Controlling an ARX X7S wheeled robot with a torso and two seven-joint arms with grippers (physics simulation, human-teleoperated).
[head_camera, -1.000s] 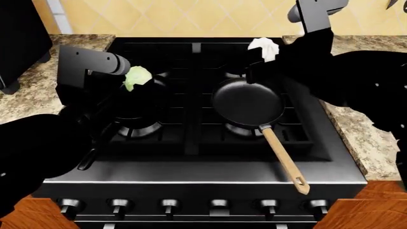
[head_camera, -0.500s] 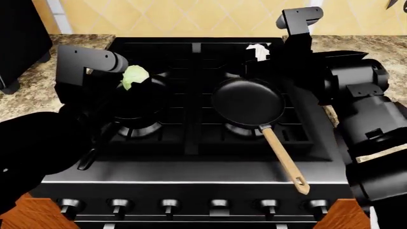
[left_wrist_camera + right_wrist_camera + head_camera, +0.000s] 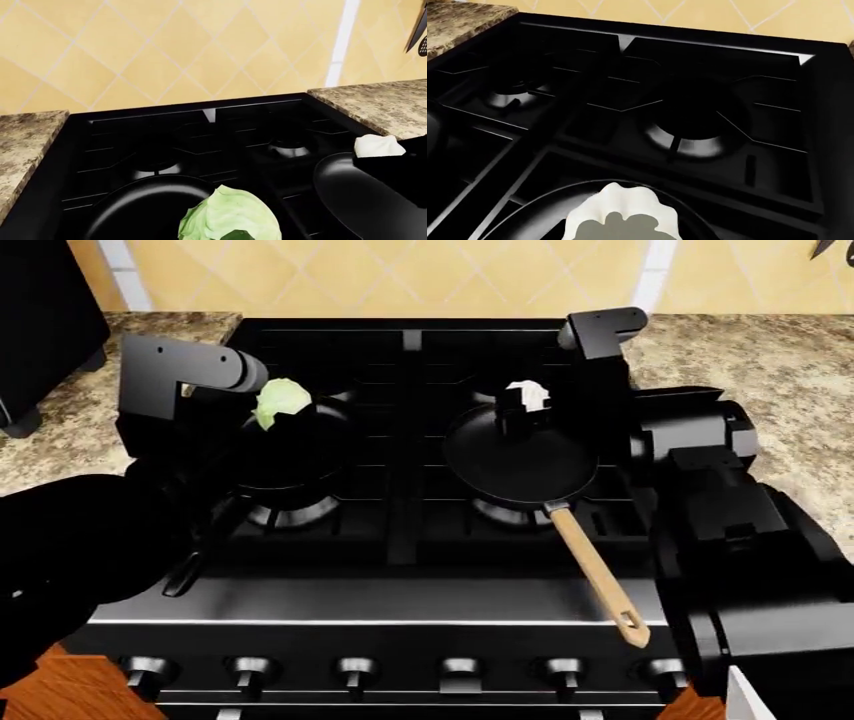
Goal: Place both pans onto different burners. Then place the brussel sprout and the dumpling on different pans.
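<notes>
From my head camera I had both pans sitting on the front burners of the stove [image 3: 400, 580]: the pan with the black handle [image 3: 287, 455] on the front left burner [image 3: 296, 508], and the pan with the wooden handle [image 3: 521, 460] on the front right burner [image 3: 514, 512], its tan handle pointing toward the front edge of the stove. My left gripper [image 3: 274, 410] was closed on the brussel sprout [image 3: 282, 402], holding it above the far rim of the black-handled pan; in the left wrist view the brussel sprout [image 3: 230, 215] filled the near edge of the frame with that pan's dark bowl [image 3: 143, 210] right beneath it. My right gripper [image 3: 525, 405] had the dumpling [image 3: 529, 394] pinched between its fingers, over the far edge of the wooden-handled pan. The right wrist view showed the dumpling [image 3: 620, 212] just above the pan's rim [image 3: 547, 200], with the rear burner [image 3: 690, 135] beyond it. I could not tell from any view whether the dumpling was touching the pan surface. The granite counter [image 3: 761, 370] lay on either side of the stove.
</notes>
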